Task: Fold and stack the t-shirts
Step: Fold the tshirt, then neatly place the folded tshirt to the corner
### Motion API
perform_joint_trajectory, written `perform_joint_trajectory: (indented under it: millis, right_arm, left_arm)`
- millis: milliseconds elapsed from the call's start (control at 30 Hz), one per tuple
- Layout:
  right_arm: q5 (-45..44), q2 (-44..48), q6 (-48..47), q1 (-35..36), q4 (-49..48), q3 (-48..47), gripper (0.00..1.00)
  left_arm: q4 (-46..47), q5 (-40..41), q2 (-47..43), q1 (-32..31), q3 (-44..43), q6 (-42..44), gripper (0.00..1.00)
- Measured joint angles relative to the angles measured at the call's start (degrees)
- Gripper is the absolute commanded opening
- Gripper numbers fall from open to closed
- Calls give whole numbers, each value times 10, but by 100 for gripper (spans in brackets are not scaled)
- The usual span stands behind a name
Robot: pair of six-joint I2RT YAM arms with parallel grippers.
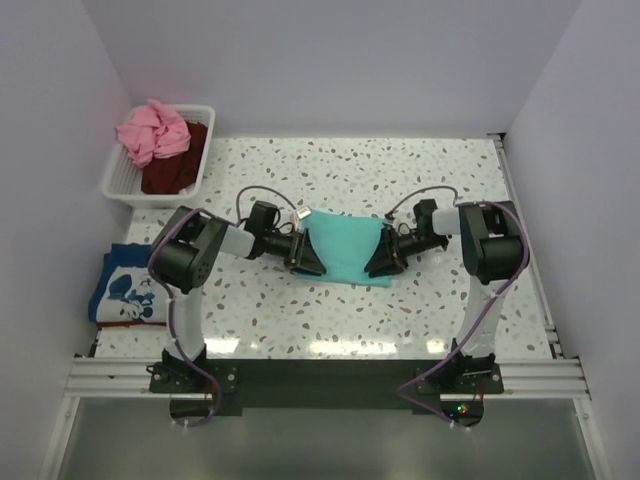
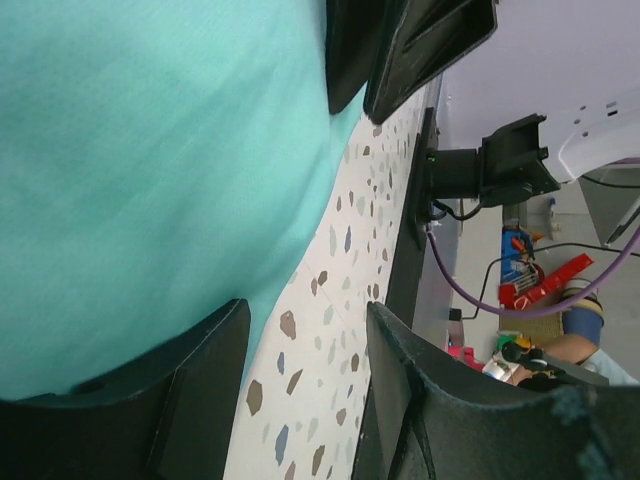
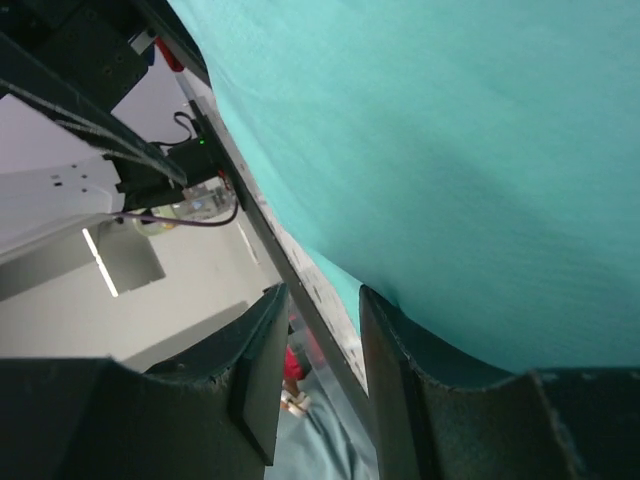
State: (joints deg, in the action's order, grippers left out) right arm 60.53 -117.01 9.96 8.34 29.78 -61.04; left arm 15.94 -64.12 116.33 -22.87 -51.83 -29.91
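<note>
A teal-green t-shirt [image 1: 345, 248] lies folded in the middle of the table, also filling the left wrist view [image 2: 150, 150] and the right wrist view [image 3: 450, 150]. My left gripper [image 1: 305, 255] lies low at its left edge, my right gripper [image 1: 383, 255] at its right edge. The left gripper [image 2: 305, 315] is open, with bare speckled table between its fingers and the cloth beside one finger. The right gripper [image 3: 325, 300] is open too, the shirt's edge resting against one finger. A blue t-shirt with white print [image 1: 125, 285] lies folded at the table's left edge.
A white slatted basket [image 1: 113, 182] at the back left holds a pink t-shirt [image 1: 152, 130] and a dark maroon one [image 1: 178, 168]. White walls enclose the table on three sides. The arms' mounting rail [image 1: 320, 378] runs along the near edge.
</note>
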Motion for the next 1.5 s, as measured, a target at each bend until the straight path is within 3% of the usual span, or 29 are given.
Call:
perform_joint_trajectory:
  millis: [233,400,500,667,867,1100,1267,1500]
  right_arm:
    - [-8,-9,-77,-49,92,-28,40]
    - [-70,59,-135,-36,139,-60,39]
    - [-116,144,-147,-3,131,-78,39]
    - [-247,234,-158,125,64,-109,41]
    - [-405,193,-181,291,12,-128,41]
    - [-547,97,-212,420,-17,-159,42]
    - [-585,54,-226,465,-23,-193,42]
    - [-600,17,-234,473,-33,-229,40]
  left_arm:
    - [8,-9,-22,21,27,5,58]
    - [-71,26,-114,45,39,70,61]
    - [-91,44,-184,82,38,81,61]
    - [-155,119,-233,169,8,116,65]
    - [-271,223,-220,203,-30,171,66]
    - [-329,263,-195,210,-31,188,66]
    - [-328,262,-191,210,-30,185,67]
    - [-324,257,-179,210,-26,182,67]
